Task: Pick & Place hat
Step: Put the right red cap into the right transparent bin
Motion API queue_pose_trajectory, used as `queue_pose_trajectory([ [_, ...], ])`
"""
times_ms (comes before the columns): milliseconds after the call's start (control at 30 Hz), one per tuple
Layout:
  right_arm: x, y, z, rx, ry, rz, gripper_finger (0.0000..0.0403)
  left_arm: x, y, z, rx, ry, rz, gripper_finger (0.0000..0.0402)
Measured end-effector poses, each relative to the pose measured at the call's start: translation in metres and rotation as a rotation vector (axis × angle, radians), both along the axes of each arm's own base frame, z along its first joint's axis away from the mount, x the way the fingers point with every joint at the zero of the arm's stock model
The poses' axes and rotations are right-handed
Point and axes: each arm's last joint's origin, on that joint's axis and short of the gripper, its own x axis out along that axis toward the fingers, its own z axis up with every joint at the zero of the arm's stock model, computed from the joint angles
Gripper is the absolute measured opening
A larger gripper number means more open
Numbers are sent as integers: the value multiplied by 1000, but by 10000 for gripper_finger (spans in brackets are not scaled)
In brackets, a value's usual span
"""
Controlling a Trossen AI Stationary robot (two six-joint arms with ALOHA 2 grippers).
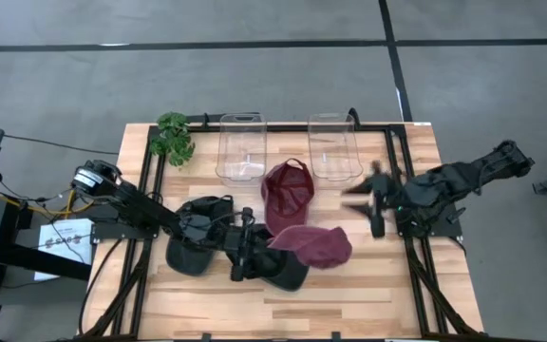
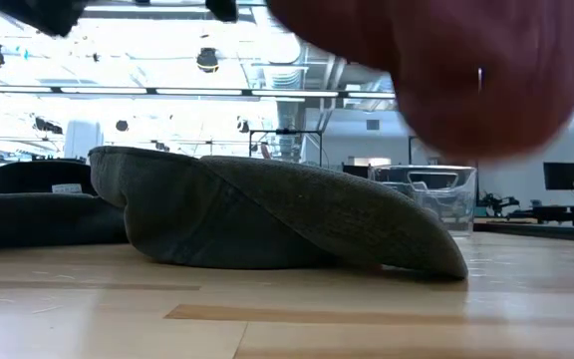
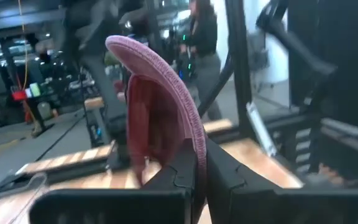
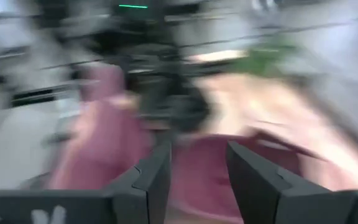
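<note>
High view: the left claw (image 1: 254, 245) sits near the worktop (image 1: 387, 294) centre, fingers closed on the brim of a maroon hat (image 1: 313, 245), which hangs just beside it toward the right edge. A second maroon hat (image 1: 287, 188) lies crown-down closer to the far edge, in front of two clear bins (image 1: 241, 144). Dark hats (image 1: 198, 249) lie under the left arm. A small green plant (image 1: 172, 136) stands at the far-left corner. The right claw (image 1: 376, 201) hovers by the right edge, apart from both maroon hats. Low view: a grey hat (image 2: 287, 214) rests on the worktop, a darker hat to its left, and the held maroon hat fills the upper right, clear of the surface. Left wrist view: the two fingers (image 3: 179, 177) are pressed together on the maroon brim, which rises edge-on above them; a person stands in the room beyond. Right wrist view: the fingers (image 4: 157, 171) stand parted with nothing between them; maroon fabric lies beyond, blurred.
</note>
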Motion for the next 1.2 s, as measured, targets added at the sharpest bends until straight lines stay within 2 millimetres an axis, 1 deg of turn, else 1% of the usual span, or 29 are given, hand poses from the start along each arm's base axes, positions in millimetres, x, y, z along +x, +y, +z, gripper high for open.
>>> queue_pose_trajectory([
  [133, -17, -18, -5, -107, 7, -378, 135, -16, -6, 27, -47, -102, -43, 12],
  [233, -17, -24, -9, -140, -11, -552, 134, -26, -3, 45, -72, -157, -53, 12],
  [300, -11, -25, -12, -143, -25, -624, 134, -30, 0, 54, -88, -191, -43, 12],
  [367, 2, -26, -16, -140, -28, -669, 133, -32, 5, 59, -95, -210, -32, 12],
  [500, 37, -26, -29, -156, 5, -717, 132, -31, 14, 63, -98, -223, -3, 12],
  [567, 55, -25, -36, -130, 12, -696, 132, -29, 19, 63, -110, -218, 12, 12],
  [633, 74, -21, -42, -101, 39, -595, 132, -27, 23, 62, -121, -213, 26, 13],
  [733, 94, -4, -41, -21, 30, -365, 132, -25, 27, 61, -133, -194, 36, 16],
  [800, 100, 12, -37, -6, 15, -228, 132, -24, 27, 59, -131, -173, 34, 14],
  [867, 98, 25, -32, -31, 10, -148, 132, -23, 27, 56, -122, -146, 31, 12],
  [933, 93, 34, -22, -54, -12, -104, 132, -23, 26, 55, -123, -136, 27, 13],
  [1067, 79, 44, 1, -83, -78, -20, 134, -23, 26, 55, -147, -131, 23, 13],
  [1133, 72, 48, 7, -85, -101, 32, 134, -23, 26, 55, -151, -128, 20, 12],
  [1200, 67, 49, 11, -102, -112, 12, 132, -23, 25, 55, -146, -125, -2, 12],
])
